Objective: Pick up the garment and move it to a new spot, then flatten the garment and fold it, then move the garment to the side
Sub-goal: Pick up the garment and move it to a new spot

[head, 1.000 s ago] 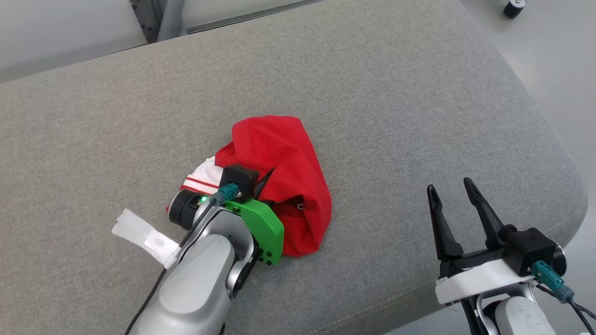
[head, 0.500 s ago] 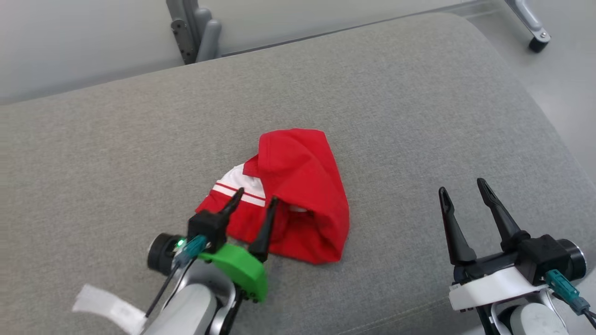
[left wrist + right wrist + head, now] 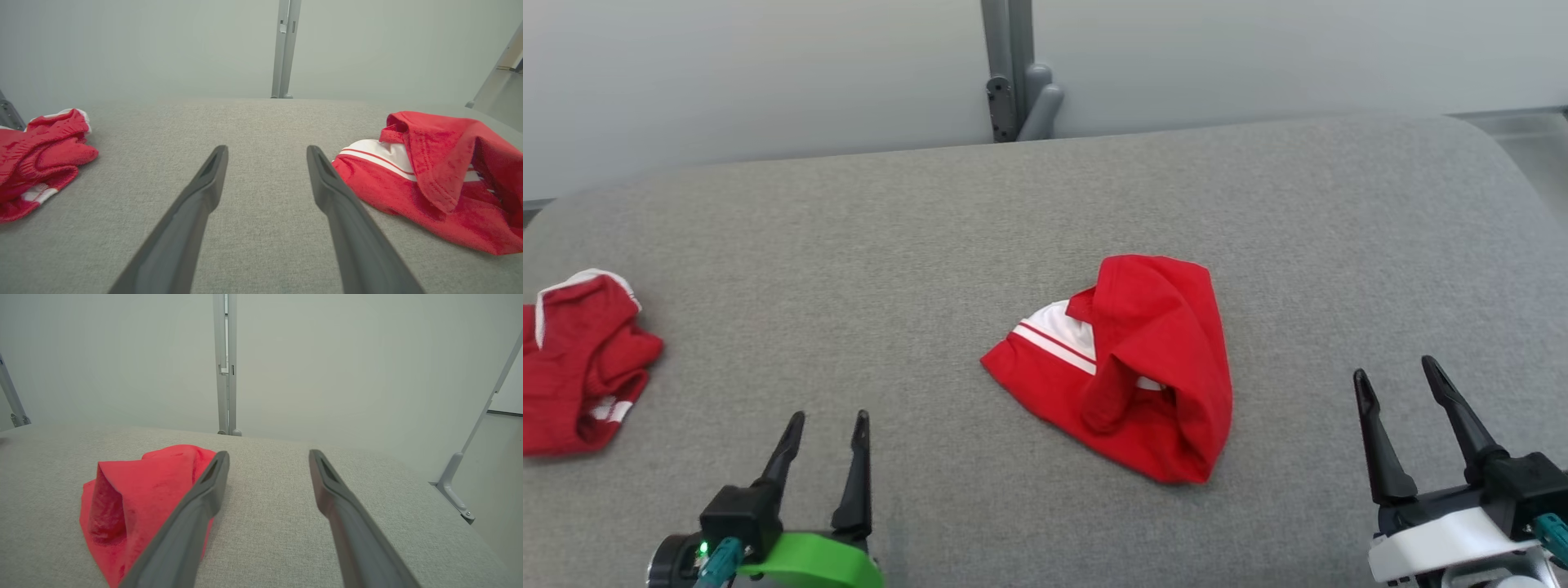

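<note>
The garment [image 3: 1143, 367] is a red piece with white stripes, lying crumpled and partly folded over itself in the middle of the grey cushioned surface [image 3: 931, 245]. My left gripper [image 3: 829, 418] is open at the lower left, well clear of the garment, nothing between its fingers. In the left wrist view the garment [image 3: 429, 183] lies to the right of the open left gripper [image 3: 266, 150]. My right gripper [image 3: 1395, 369] stands open at the lower right, apart from the cloth. Seen from the right wrist, the garment [image 3: 135, 498] sits left of the open right gripper [image 3: 269, 454].
A second crumpled red and white garment [image 3: 580, 359] lies at the surface's far left edge, also seen in the left wrist view [image 3: 41, 155]. A grey metal post [image 3: 1013, 73] rises behind the surface against a pale wall. The surface rounds off at the right.
My left gripper opened, let go of the garment and drew back to the lower left. The head camera turned, shifting the whole picture and bringing the second garment into sight.
</note>
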`<state>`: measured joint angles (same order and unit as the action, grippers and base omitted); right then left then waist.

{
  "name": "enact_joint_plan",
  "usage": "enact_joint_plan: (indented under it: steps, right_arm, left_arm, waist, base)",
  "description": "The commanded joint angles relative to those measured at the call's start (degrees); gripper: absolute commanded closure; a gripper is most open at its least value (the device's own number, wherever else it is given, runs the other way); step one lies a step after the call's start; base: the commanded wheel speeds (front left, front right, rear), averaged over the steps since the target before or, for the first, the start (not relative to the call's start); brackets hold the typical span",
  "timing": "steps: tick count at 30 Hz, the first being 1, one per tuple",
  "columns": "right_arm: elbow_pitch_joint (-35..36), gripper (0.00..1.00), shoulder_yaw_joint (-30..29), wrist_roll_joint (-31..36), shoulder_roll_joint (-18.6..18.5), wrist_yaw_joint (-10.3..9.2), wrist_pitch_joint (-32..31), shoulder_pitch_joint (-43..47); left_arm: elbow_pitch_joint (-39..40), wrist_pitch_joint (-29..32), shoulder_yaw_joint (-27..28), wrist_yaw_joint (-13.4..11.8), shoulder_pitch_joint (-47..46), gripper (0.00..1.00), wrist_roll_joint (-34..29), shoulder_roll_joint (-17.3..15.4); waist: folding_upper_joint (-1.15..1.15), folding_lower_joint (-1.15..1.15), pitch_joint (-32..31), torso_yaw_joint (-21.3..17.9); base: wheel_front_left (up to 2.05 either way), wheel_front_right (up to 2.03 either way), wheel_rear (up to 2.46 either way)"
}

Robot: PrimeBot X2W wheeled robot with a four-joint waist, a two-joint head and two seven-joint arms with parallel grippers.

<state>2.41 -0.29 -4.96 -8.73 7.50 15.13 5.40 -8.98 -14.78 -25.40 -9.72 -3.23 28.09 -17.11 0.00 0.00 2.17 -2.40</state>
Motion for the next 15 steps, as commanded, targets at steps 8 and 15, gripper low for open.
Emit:
enact_joint_plan:
  steps: [8,15]
  right_arm:
    - [-2.93,0.00,-4.82,-0.31,0.96,-0.02,0.03,3.27]
    - [-4.92,0.00,-5.59,-0.37,1.46,-0.02,0.03,3.33]
  left_arm:
    - [0.58,-0.42,13.25,6.68,9.13,0.00,-3.89,3.01]
    - [1.05,-0.37,21.43,12.87,13.42,0.00,-8.18,7.31]
  waist:
    - [0.00,0.00,-4.43,5.42]
    - [0.00,0.00,-5.08,4.51]
  base:
    - [0.00,0.00,0.00]
    - [0.00,0.00,0.00]
